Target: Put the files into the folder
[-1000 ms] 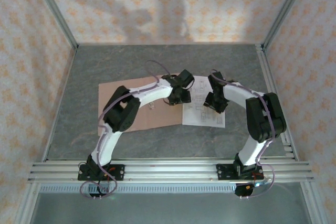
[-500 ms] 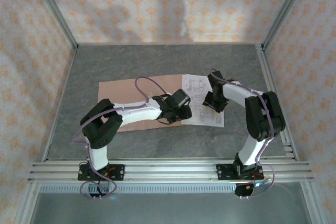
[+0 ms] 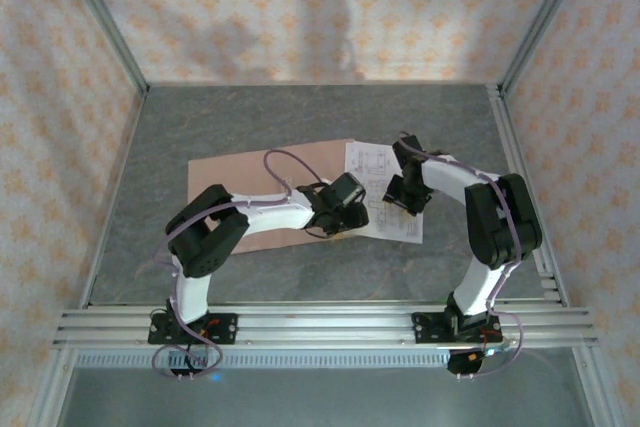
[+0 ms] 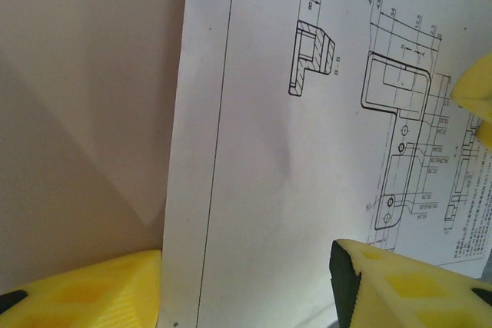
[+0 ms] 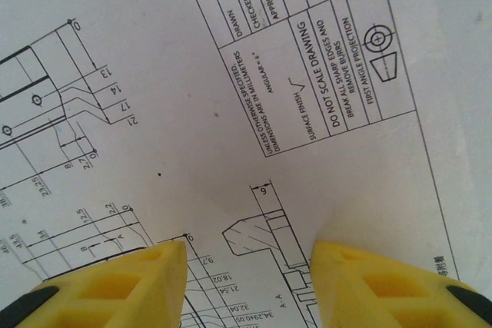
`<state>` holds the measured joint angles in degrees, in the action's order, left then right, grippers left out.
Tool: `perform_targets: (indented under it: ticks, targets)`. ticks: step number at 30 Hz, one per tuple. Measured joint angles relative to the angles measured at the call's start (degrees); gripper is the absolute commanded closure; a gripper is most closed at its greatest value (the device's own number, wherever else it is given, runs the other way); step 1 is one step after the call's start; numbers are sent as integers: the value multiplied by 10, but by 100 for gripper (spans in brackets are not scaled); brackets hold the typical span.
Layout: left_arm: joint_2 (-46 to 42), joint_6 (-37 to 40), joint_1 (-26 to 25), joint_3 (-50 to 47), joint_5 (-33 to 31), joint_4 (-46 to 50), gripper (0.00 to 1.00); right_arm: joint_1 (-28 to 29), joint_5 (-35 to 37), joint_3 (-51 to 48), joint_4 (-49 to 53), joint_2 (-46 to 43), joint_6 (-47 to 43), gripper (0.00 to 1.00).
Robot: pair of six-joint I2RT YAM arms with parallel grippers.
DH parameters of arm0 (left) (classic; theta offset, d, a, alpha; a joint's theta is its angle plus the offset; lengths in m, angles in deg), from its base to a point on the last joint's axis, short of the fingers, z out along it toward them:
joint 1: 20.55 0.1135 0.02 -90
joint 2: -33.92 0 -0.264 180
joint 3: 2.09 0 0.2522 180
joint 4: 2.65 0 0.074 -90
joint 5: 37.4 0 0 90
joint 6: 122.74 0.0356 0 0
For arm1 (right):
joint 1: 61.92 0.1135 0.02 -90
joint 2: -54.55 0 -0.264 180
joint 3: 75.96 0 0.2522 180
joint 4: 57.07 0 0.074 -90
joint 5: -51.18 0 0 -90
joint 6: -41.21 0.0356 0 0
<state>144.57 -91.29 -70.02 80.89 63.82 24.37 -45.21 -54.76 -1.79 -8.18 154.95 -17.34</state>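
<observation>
Grey stone-look table, patterned walls around.
Folder flat, left of centre.
Files just right, left edge overlapping folder.
Your left gripper: jaws half apart, straddling that sheet edge, gripping nothing.
Your right gripper: jaws half apart over printed drawing; contact unclear.

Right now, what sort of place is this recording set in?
Probably a robot test booth: patterned wall panels and aluminium frame posts enclose a grey tabletop, arms bolted to its near rail.
</observation>
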Motion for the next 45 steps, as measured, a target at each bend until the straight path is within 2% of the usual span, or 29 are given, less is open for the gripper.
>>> perform_targets:
  ticks: [33,45]
  targets:
    - [-25,21,0,39,-16,56,43,0,0,2,3,1,0,52]
    - [-24,20,0,37,-7,19,64,0,0,4,4,3,0,52]
